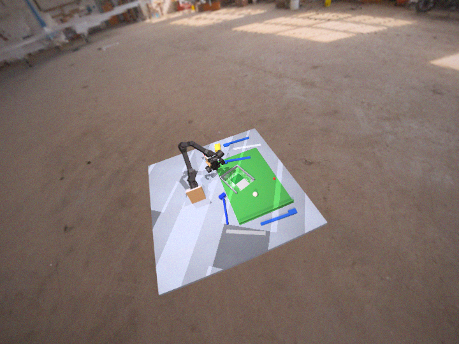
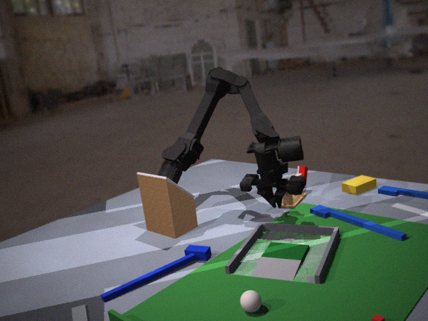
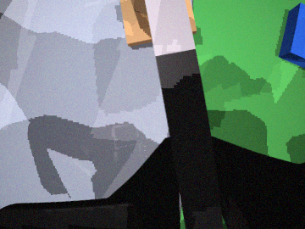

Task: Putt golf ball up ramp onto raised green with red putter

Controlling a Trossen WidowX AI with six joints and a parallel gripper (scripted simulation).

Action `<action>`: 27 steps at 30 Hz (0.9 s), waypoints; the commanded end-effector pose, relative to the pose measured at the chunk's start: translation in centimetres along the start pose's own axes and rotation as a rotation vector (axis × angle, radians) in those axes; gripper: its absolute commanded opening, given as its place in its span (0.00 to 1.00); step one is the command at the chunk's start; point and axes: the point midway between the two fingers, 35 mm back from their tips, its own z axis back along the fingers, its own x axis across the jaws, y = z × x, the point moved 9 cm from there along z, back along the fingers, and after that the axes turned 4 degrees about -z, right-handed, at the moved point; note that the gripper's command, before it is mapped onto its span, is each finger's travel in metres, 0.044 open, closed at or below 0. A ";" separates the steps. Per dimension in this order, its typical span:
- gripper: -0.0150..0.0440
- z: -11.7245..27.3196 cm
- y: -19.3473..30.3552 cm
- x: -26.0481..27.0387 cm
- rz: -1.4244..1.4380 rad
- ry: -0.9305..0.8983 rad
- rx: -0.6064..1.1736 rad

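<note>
My gripper (image 1: 215, 167) (image 2: 276, 204) (image 3: 183, 142) is shut on the black handle of the red putter (image 2: 302, 173) (image 3: 174, 23). The putter's pale shaft runs from the fingers over a small wooden stand (image 2: 294, 201) (image 3: 131, 31); its red head is at the stand's far side in the exterior view. The white golf ball (image 1: 255, 193) (image 2: 251, 301) rests on the green mat (image 1: 264, 164) (image 2: 200, 299). The pale ramp (image 1: 241, 184) (image 2: 274, 268) slopes to the dark raised green (image 2: 285, 251), with grey walls (image 2: 327, 257) around three sides.
Blue putters lie left of the mat (image 1: 225, 210) (image 2: 153, 273), on it (image 1: 238, 159) (image 2: 364, 223), and beyond its ends (image 1: 275, 218) (image 1: 236, 141). A yellow block (image 1: 217, 146) (image 2: 358, 185) is behind. A wooden box (image 1: 196, 194) (image 2: 157, 207) stands by the arm's base.
</note>
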 end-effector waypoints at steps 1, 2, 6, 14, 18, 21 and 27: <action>0.28 0.0 0.0 0.0 0.003 0.001 0.000; 0.25 0.1 0.0 0.0 0.003 0.001 0.000; 0.25 1.0 -0.2 -0.2 0.004 0.000 0.006; 0.25 4.4 -0.9 -0.5 0.003 -0.003 0.016; 0.25 6.2 -1.4 -0.4 0.002 -0.003 0.016; 0.25 7.6 -1.8 -0.2 0.001 -0.003 0.013; 0.25 9.6 -2.6 0.1 0.000 -0.001 0.005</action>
